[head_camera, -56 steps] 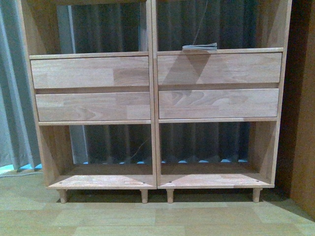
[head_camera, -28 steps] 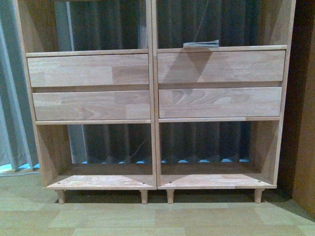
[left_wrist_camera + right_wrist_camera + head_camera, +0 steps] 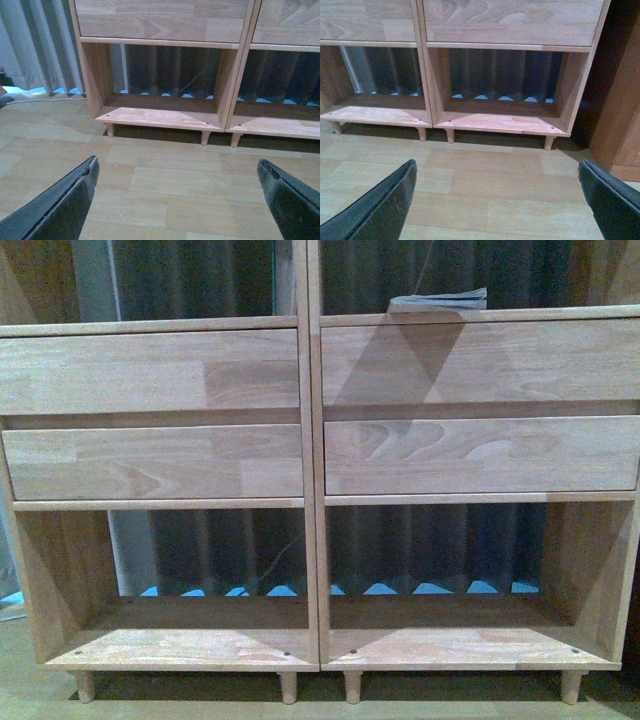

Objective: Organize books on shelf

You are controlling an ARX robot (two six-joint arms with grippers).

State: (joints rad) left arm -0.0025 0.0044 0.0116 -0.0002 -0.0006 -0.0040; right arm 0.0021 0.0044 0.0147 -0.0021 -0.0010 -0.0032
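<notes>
Left end effector (image 3: 176,165) and right end effector (image 3: 496,164) are spread wide, nothing held; one flat pile of books (image 3: 437,301) is seen on the shelf (image 3: 312,440) with four drawer fronts (image 3: 150,370).

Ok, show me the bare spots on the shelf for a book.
Both bottom compartments are bare: the left board and the right board. The upper left ledge is also free; the upper right ledge carries the books at its middle.

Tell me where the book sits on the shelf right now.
In the front view, the book lies flat in the right-hand column of the shelf, on the board just above the upper right drawer front.
</notes>
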